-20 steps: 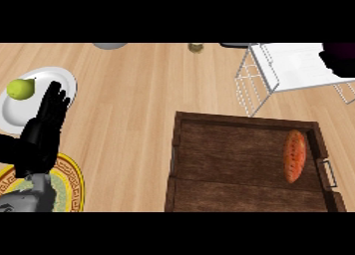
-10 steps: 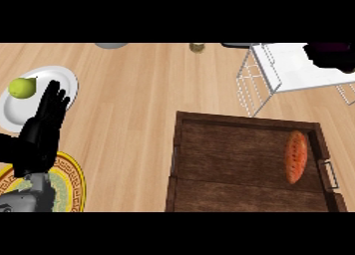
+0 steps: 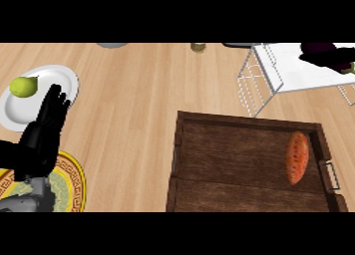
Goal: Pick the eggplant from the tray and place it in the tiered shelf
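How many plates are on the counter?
2. A white plate at far left holds a green pear; a yellow patterned plate sits at lower left, partly hidden by the left hand. Others may lie outside the view.

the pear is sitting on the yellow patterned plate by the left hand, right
Not quite. In the head view the pear sits on the white plate, beyond the fingertips of the left hand. The yellow patterned plate lies nearer, partly under that hand.

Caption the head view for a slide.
Eggplant at the tiered shelf; orange vegetable in the tray; left hand resting open.
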Controlling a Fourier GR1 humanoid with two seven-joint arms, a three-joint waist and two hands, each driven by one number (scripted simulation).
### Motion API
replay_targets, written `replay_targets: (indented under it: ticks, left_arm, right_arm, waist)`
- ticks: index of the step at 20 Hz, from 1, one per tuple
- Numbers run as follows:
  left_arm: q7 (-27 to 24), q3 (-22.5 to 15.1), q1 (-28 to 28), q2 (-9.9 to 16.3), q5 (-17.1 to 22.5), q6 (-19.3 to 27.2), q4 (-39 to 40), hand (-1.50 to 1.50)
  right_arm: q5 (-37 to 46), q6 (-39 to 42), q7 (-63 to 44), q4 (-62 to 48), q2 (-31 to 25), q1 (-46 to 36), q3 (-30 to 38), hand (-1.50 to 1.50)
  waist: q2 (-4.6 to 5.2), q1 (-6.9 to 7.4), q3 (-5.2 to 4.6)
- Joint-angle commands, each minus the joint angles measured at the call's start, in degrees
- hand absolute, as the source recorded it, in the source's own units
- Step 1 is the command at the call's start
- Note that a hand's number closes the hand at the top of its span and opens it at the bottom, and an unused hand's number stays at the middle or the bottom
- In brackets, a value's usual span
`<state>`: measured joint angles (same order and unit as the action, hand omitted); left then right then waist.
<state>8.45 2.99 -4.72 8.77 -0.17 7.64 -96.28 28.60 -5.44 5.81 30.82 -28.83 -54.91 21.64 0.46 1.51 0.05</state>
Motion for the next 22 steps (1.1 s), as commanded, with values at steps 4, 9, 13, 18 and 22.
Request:
replay_targets:
  ticks: [4,9,13,18,22]
  left_arm:
    - [0.1,-1.9,1.8,-2.1,-2.3,1.7,-2.0,0.0]
    - [5.3,0.9,1.9,0.7,0.3,0.2,-6.8,0.0]
    - [-0.2,1.0,-2.8,-0.9,-1.1,0.8,3.4,0.0]
    - [1.1,1.0,0.2,-0.8,-1.1,0.9,-1.1,0.0]
    - [1.3,1.6,0.9,-0.1,0.0,-0.6,-0.9,0.0]
  right_arm:
    - [-3.8,4.2,4.3,-4.1,-3.6,-4.6,2.6,-1.5]
    - [-9.9,6.5,6.5,-2.6,-6.3,-4.1,7.8,-1.5]
    - [-10.9,3.7,0.9,-1.7,-8.9,-4.9,9.0,-1.5]
    - [-14.2,6.4,-1.6,-2.0,-14.9,0.7,12.4,-1.5]
    - [-16.1,11.2,-1.0,-4.4,-22.6,3.5,14.9,-1.5]
  waist:
    - [-0.15,-0.29,-0.01]
    - [-0.48,-0.39,0.03]
    - [-0.33,-1.51,-0.06]
    - [-0.51,-1.6,-0.04]
    - [-0.31,-1.34,-0.02]
